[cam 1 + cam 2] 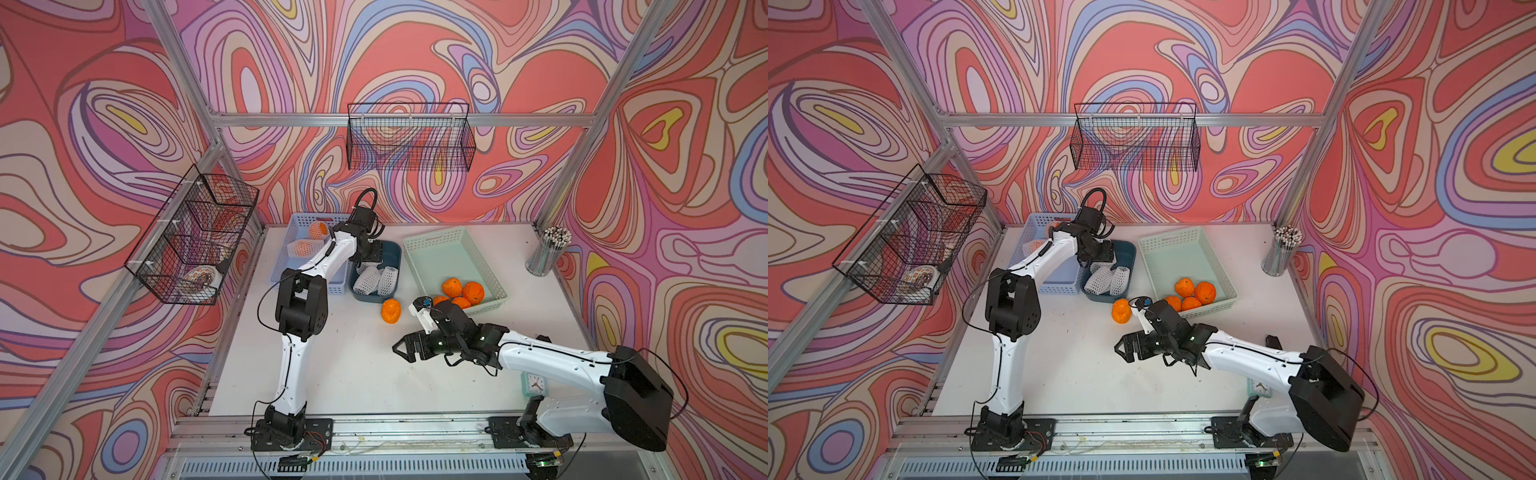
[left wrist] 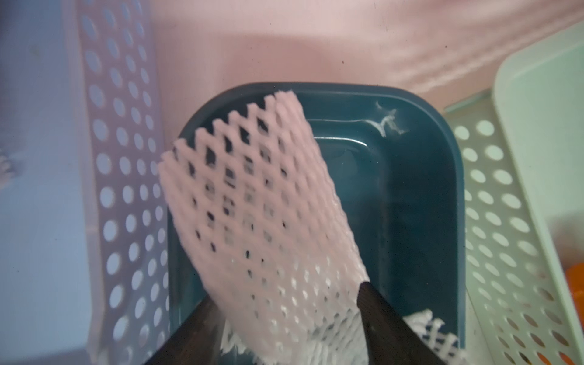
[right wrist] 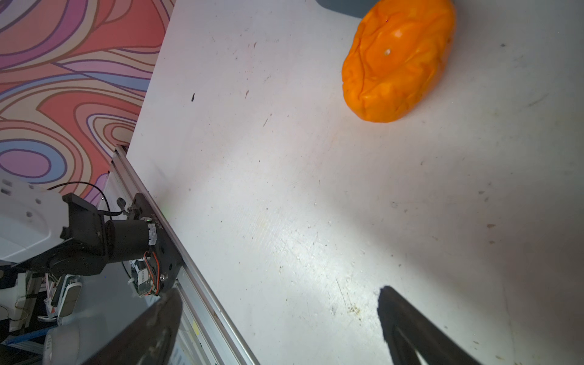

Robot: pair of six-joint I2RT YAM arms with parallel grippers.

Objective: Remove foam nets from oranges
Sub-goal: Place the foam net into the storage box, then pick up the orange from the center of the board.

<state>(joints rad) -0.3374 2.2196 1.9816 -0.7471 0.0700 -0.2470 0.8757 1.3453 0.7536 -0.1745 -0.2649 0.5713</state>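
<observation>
- Fingers (image 2: 382, 319) of the left gripper (image 2: 287, 295) are spread apart, not clamped on anything. A white foam mesh net (image 2: 262, 215) with diamond holes hangs loose between them. One edge sits against a fingertip, and the whole net looks pretty blurry.
- That gripper is right over the dark teal plastic tub (image 2: 442, 142), pointing down into it. In both top views a few empty foam nets (image 1: 376, 280) lie piled at the end of the tub nearest the robot.
- The right gripper (image 3: 275, 316) has its fingers wide apart too, with nothing between them. It hovers over the scuffed white tabletop (image 3: 284, 158).
- One bare orange (image 1: 390, 311), kinda squashed and wrinkly looking, sits on the table just beside the tub's near end. It's near the right gripper but not touching it.
- Four unwrapped oranges (image 1: 461, 293) are bunched in the near corner of the mint green perforated plastic basket (image 1: 453, 249), which stands on the right side of the tub.
- The pale blue perforated plastic basket (image 1: 297, 232) on the tub's other side holds netted oranges (image 1: 302, 248). I can make out two in a top view; the left arm covers part of that basket.
</observation>
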